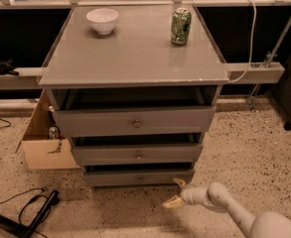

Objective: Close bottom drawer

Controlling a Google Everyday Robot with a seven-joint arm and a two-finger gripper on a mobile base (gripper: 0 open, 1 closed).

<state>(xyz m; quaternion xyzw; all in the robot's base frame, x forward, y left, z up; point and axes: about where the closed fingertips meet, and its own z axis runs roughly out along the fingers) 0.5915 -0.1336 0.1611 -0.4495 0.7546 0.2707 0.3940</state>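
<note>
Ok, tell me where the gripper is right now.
In the camera view the gripper is low and right of centre, open, just in front of the right end of the bottom drawer, above the speckled floor.

No readable text; gripper [172,193] beside bottom drawer [135,178].

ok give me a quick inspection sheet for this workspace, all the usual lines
surface: grey cabinet top holds a white bowl and a green can
job's things: bottom drawer not fully shut, with a dark gap showing above its front; top drawer and middle drawer also stand out
clutter: open cardboard box on the floor left of the cabinet
grippers: gripper low at the bottom drawer's right corner, jaws spread, holding nothing
cables: black cable on the floor at lower left; white cable hangs to the right rail
surroundings: speckled floor
</note>
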